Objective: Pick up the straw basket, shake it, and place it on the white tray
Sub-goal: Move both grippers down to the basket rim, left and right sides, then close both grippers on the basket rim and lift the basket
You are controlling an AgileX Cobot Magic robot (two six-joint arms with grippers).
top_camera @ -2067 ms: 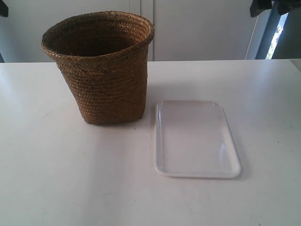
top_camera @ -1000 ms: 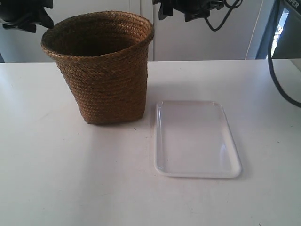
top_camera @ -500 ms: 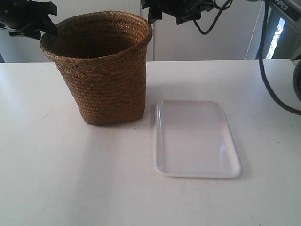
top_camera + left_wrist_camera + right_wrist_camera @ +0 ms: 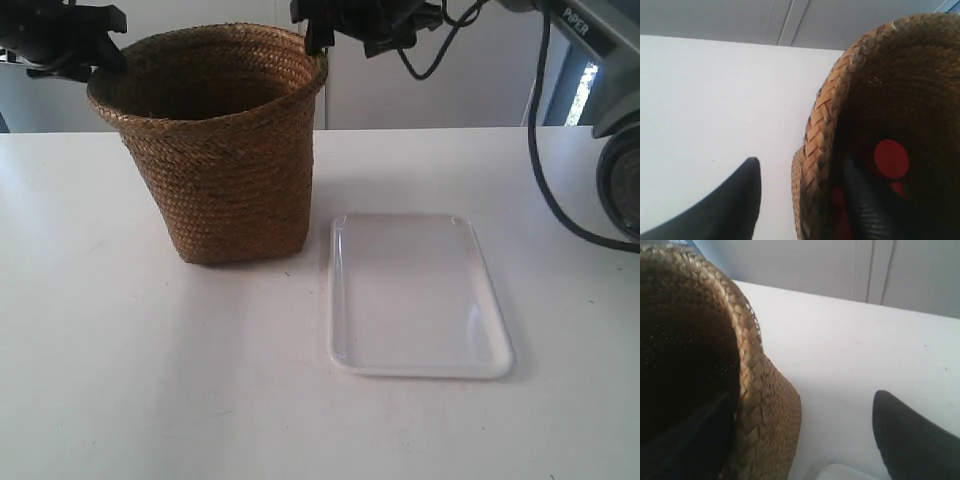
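At the exterior view's left, the left gripper (image 4: 801, 192) hung at the rim of the straw basket (image 4: 225, 165). Its wrist view showed why it sat there: one black finger was inside the basket and the other outside, so the thick braided rim ran between them. The jaws stood open, with a clear strip of table showing between the outer finger and the wall, so nothing was clamped yet. Deep inside, the same view caught a red round thing (image 4: 891, 159) on the basket's floor. What it was could not be told, though loose contents would suit a task that calls for shaking. The basket itself stood upright on the white table (image 4: 150, 380), its base flat and not on the tray, so by my reading the lift had not begun. At the opposite side of the rim, the right gripper (image 4: 800, 432) mirrored the first, with one finger in the dark interior and the other well out over the table, jaws open and gripping nothing. Two holds on opposite sides looked a sensible choice for so wide and flaring a basket, since a single pinch would likely let it swing. Further right in the exterior view lay the white tray (image 4: 415, 300), flat and bare, just beside the basket's base with a narrow gap between them. Being narrower than the rim, it would probably need the squarish base centred with care.
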